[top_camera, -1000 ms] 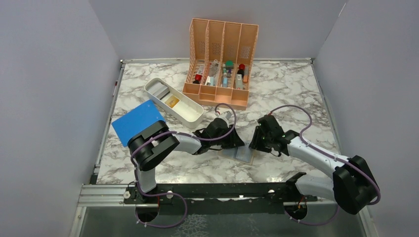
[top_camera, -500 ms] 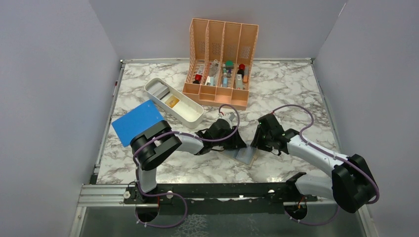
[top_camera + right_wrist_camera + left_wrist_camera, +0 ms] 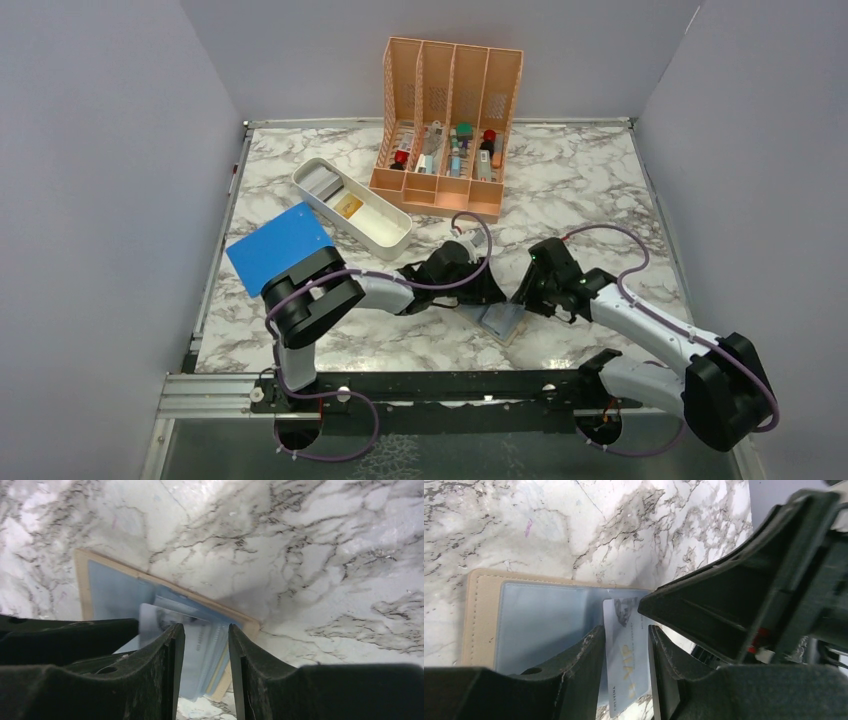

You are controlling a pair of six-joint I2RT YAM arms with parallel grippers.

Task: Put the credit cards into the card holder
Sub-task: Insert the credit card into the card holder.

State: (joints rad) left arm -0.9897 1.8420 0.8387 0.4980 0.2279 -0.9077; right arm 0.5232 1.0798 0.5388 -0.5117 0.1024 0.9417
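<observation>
since a second ago both arms have edged right, the card holder [image 3: 498, 323] shifting with them. left gripper [image 3: 625, 630]: jaws narrowly apart, a pale credit card [image 3: 626, 670] lying flat between them on the open holder. right gripper [image 3: 206, 630]: jaws narrow, holder beneath.

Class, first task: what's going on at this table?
An open tan card holder lies on the marble table. A pale card with gold lettering sits between the fingers of the left gripper, at the holder's clear sleeve. The right gripper is open over the sleeves. The card is not fully in.
</observation>
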